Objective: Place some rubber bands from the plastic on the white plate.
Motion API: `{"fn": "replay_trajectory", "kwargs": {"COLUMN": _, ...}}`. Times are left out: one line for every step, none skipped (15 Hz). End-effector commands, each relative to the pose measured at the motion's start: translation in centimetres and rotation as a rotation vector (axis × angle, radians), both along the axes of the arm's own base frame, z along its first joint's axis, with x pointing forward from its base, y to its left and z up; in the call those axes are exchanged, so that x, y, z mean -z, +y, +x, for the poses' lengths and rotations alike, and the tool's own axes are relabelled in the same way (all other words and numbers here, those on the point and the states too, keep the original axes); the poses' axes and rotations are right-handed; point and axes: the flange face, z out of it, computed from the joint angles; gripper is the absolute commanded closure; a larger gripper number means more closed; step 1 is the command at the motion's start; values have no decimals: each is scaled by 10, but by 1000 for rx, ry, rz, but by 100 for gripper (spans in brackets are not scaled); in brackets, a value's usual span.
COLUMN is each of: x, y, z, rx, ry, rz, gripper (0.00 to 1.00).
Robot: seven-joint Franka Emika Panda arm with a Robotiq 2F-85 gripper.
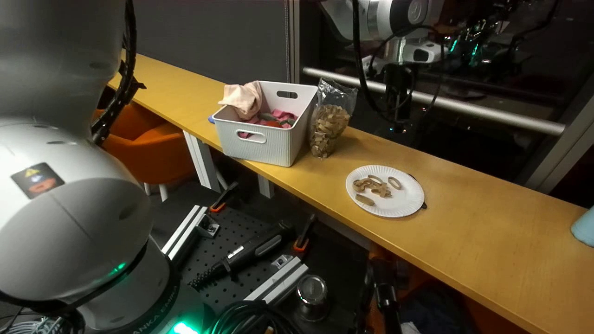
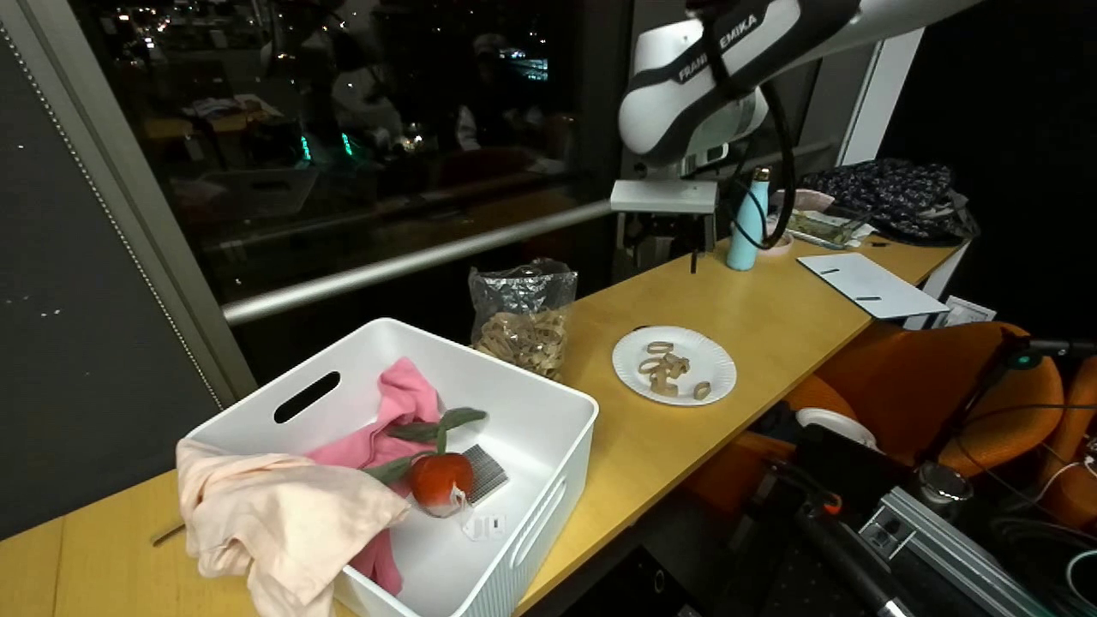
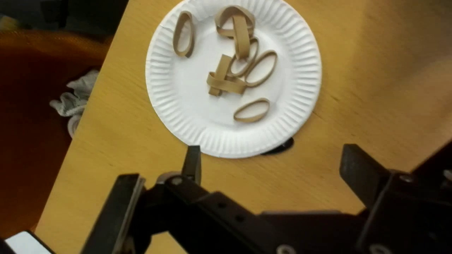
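The white plate (image 1: 403, 199) lies on the yellow table, also seen in an exterior view (image 2: 720, 370) and the wrist view (image 3: 190, 91). Several tan rubber bands (image 3: 226, 84) lie on it, some overlapping in a cluster and some apart; they show in both exterior views (image 1: 381, 190) (image 2: 673, 367). The plastic (image 1: 329, 123), a clear bag of tan bands, stands upright by the bin, also in an exterior view (image 2: 530, 334); it is out of the wrist view. My gripper (image 3: 272, 158) is open and empty, raised above the table near the plate, also in both exterior views (image 1: 398, 120) (image 2: 662, 261).
A white bin (image 1: 255, 146) with cloths and a red item stands beside the plastic. A black object (image 3: 281, 146) pokes out from under the plate. A blue bottle (image 2: 749, 224) and a white board (image 2: 874, 287) are farther along. A window rail (image 1: 487, 115) runs behind the table.
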Motion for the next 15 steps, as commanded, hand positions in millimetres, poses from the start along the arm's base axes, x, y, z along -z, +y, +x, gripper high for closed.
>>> {"fn": "replay_trajectory", "kwargs": {"x": -88, "y": 14, "z": -5, "rx": -103, "ry": -157, "rz": -18, "gripper": 26}}
{"fn": "replay_trajectory", "kwargs": {"x": -109, "y": 20, "z": -4, "rx": -145, "ry": -197, "rz": -22, "gripper": 32}}
{"fn": "replay_trajectory", "kwargs": {"x": -128, "y": 30, "z": -2, "rx": -190, "ry": -234, "rz": -21, "gripper": 42}}
{"fn": "replay_trajectory", "kwargs": {"x": -143, "y": 43, "z": 2, "rx": -240, "ry": -262, "rz": -15, "gripper": 50}}
{"fn": "replay_trajectory", "kwargs": {"x": -152, "y": 55, "z": 7, "rx": -287, "ry": -290, "rz": -6, "gripper": 58}}
{"fn": "replay_trajectory", "kwargs": {"x": -159, "y": 71, "z": 13, "rx": -341, "ry": -308, "rz": 11, "gripper": 65}}
{"fn": "replay_trajectory", "kwargs": {"x": -158, "y": 89, "z": 22, "rx": -391, "ry": -325, "rz": 30, "gripper": 73}}
{"fn": "replay_trajectory", "kwargs": {"x": -157, "y": 102, "z": 28, "rx": -442, "ry": -336, "rz": 55, "gripper": 80}}
{"fn": "replay_trajectory", "kwargs": {"x": -150, "y": 117, "z": 36, "rx": -494, "ry": -344, "rz": 74, "gripper": 88}}
{"fn": "replay_trajectory", "kwargs": {"x": -144, "y": 130, "z": 44, "rx": -539, "ry": -352, "rz": 74, "gripper": 95}}
{"fn": "replay_trajectory", "kwargs": {"x": -137, "y": 143, "z": 51, "rx": -591, "ry": -355, "rz": 68, "gripper": 99}}
{"fn": "replay_trajectory", "kwargs": {"x": -131, "y": 150, "z": 59, "rx": -642, "ry": -360, "rz": 67, "gripper": 100}}
{"fn": "replay_trajectory", "kwargs": {"x": -126, "y": 156, "z": 66, "rx": -684, "ry": -366, "rz": 65, "gripper": 100}}
{"fn": "replay_trajectory", "kwargs": {"x": -120, "y": 162, "z": 73, "rx": -731, "ry": -369, "rz": 74, "gripper": 100}}
{"fn": "replay_trajectory", "kwargs": {"x": -113, "y": 167, "z": 79, "rx": -766, "ry": -369, "rz": 80, "gripper": 100}}
